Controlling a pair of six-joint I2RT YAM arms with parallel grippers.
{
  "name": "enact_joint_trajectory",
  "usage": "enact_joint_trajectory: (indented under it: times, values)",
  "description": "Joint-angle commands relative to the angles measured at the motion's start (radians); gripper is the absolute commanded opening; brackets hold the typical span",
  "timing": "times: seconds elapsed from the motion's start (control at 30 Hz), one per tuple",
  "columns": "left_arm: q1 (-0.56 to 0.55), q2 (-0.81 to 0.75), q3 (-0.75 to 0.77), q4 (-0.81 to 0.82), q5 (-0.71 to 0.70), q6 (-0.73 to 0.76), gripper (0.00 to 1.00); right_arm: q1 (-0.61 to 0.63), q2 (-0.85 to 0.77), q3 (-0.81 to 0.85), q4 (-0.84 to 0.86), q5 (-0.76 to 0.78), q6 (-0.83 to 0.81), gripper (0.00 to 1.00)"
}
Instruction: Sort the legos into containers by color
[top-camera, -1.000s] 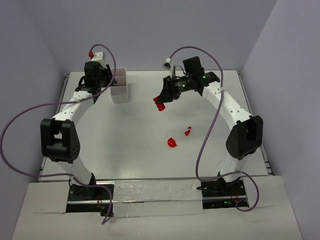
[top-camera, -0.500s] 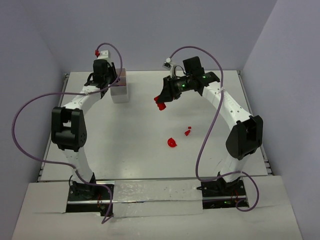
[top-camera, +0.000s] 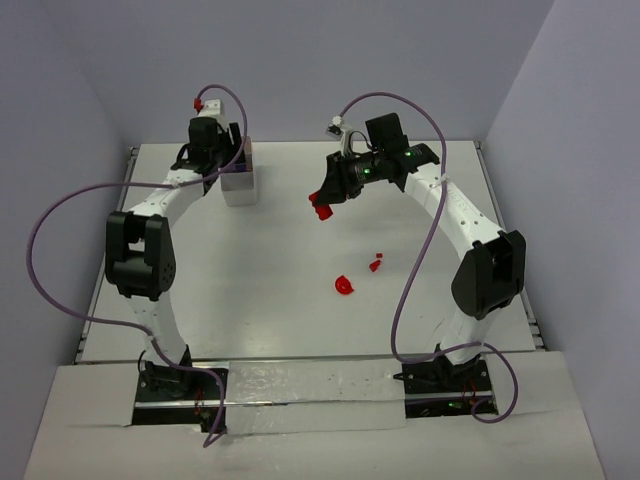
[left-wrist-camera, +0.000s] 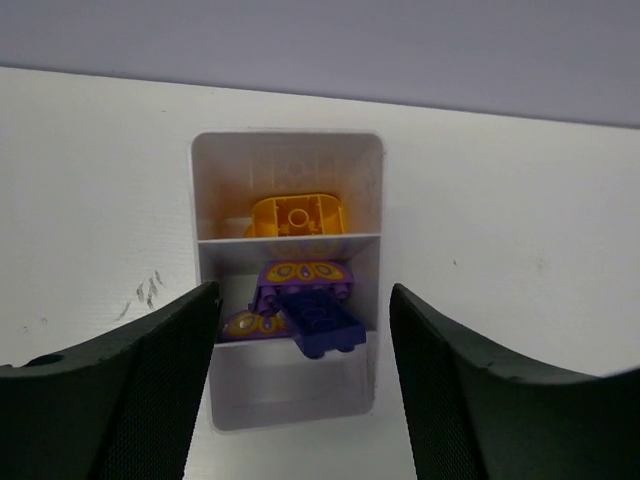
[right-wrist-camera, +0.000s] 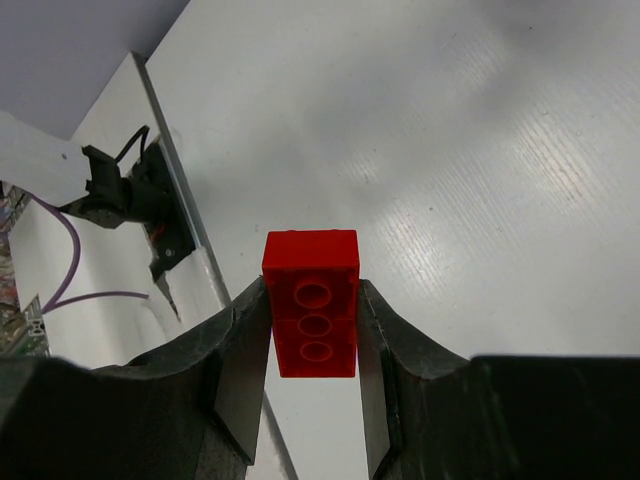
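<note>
Left arm: we stretch far forward, left gripper (left-wrist-camera: 302, 300) angled down, jaws wide apart.
Right arm: we bend inward, right gripper (right-wrist-camera: 310, 297) pinching a red brick (right-wrist-camera: 310, 262).

The top camera, behind my bases, overlooks the whole surface (top-camera: 280, 240). My left wrist camera closes in on the tray (left-wrist-camera: 290, 400), which the top view also shows; my right wrist camera skims the surface.
</note>
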Motion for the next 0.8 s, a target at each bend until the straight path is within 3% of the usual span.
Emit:
enact_joint_trajectory:
  times: [0.0, 0.07, 0.13, 0.3, 0.43, 0.57, 0.63, 0.7, 0.77]
  values:
    - [0.004, -0.188, -0.040, 0.012, 0.275, 0.043, 0.68, -0.004, -0.013, -0.013, 0.052, -0.019, 0.057, 0.00]
    - [0.004, -0.254, -0.083, 0.012, 0.369, 0.064, 0.66, -0.004, -0.003, -0.016, 0.062, -0.047, 0.082, 0.00]
    - [0.008, -0.333, -0.159, -0.033, 0.696, 0.101, 0.67, -0.004, 0.007, -0.034, 0.098, -0.131, 0.116, 0.00]
    - [0.017, -0.466, -0.306, -0.044, 0.958, 0.055, 0.67, -0.002, 0.006, -0.077, 0.180, -0.201, 0.182, 0.00]
    - [0.014, -0.548, -0.428, 0.044, 0.946, 0.004, 0.64, -0.001, 0.010, -0.085, 0.214, -0.242, 0.234, 0.00]
    - [0.014, -0.511, -0.410, -0.018, 0.741, 0.034, 0.36, -0.001, 0.011, -0.087, 0.216, -0.241, 0.239, 0.00]
    - [0.015, -0.476, -0.383, -0.024, 0.694, 0.025, 0.32, -0.002, 0.013, -0.082, 0.202, -0.220, 0.225, 0.00]
    - [0.014, -0.446, -0.360, -0.012, 0.711, 0.003, 0.30, -0.001, 0.012, -0.084, 0.199, -0.202, 0.222, 0.00]
    - [0.014, -0.424, -0.351, 0.050, 0.867, -0.039, 0.33, -0.001, 0.011, -0.088, 0.208, -0.208, 0.230, 0.00]
